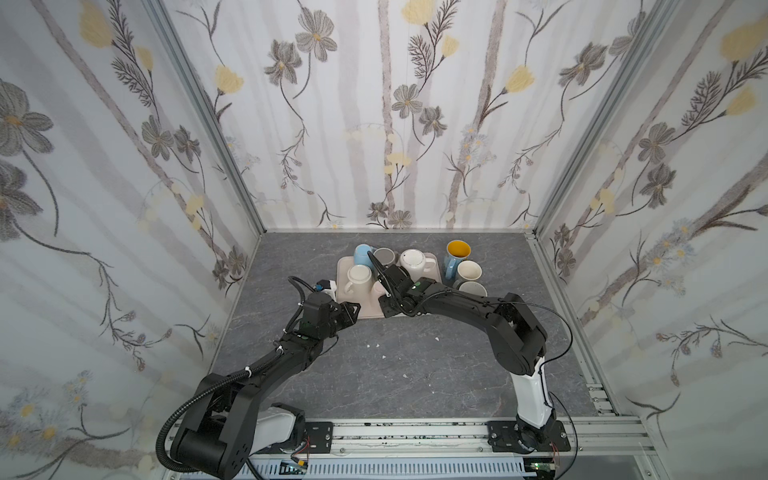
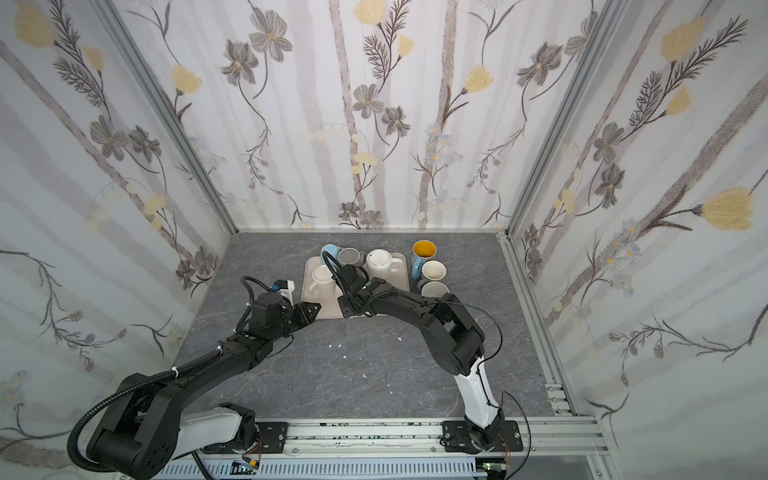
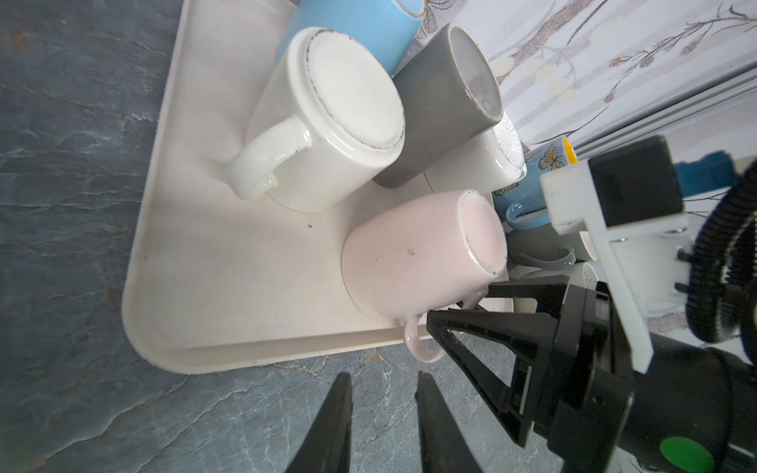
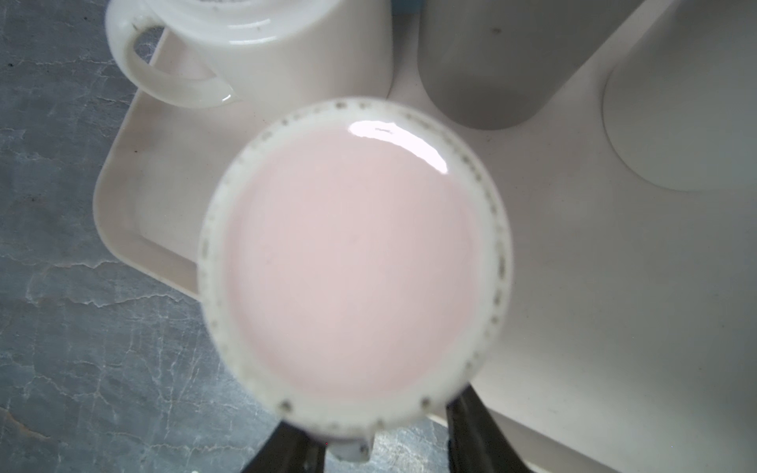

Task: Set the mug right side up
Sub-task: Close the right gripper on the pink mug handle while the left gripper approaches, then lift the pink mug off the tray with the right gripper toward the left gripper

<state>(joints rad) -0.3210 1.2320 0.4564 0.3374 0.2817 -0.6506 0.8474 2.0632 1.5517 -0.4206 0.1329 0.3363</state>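
Photographed from above: low in both top views, beyond the mounting rail (image 1: 415,432), a broad stretch of grey counter (image 1: 415,365) lies open between the two arm bases, dotted with a few white specks (image 1: 376,345).

Just left of centre, the left gripper (image 3: 387,409) hovers over the counter, just off the near edge of the cream tray (image 3: 229,266). Its jaws stand narrowly apart and hold nothing.

At centre frame the right gripper (image 4: 375,417) reaches to the tray's near edge. There the pink mug (image 3: 409,262) stands upside down, base up, close to the lip. The right jaws are partly open and straddle the mug's handle (image 3: 418,344), which points toward the near edge. In the right wrist view one finger (image 4: 299,450) sits close beside the handle and a gap shows on the other side, so no firm grip can be made out.

Behind the pink mug, in the upper part of the left wrist view, a white mug (image 3: 327,123) stands base up. A grey mug (image 3: 434,114) stands upside down beside it, base showing, and a light-blue mug (image 3: 348,32) lies behind both. A larger white mug (image 1: 414,262) sits base up at the tray's far right.

On the counter just beside the tray's right edge, three mugs stand upright in a tight column with bare interiors: a blue mug with a yellow inside (image 1: 458,248), a cream mug (image 1: 469,271) and a second grey mug (image 1: 472,288). Left of the tray the counter runs open to the wall frame. Floral walls (image 1: 374,124) close in three sides.
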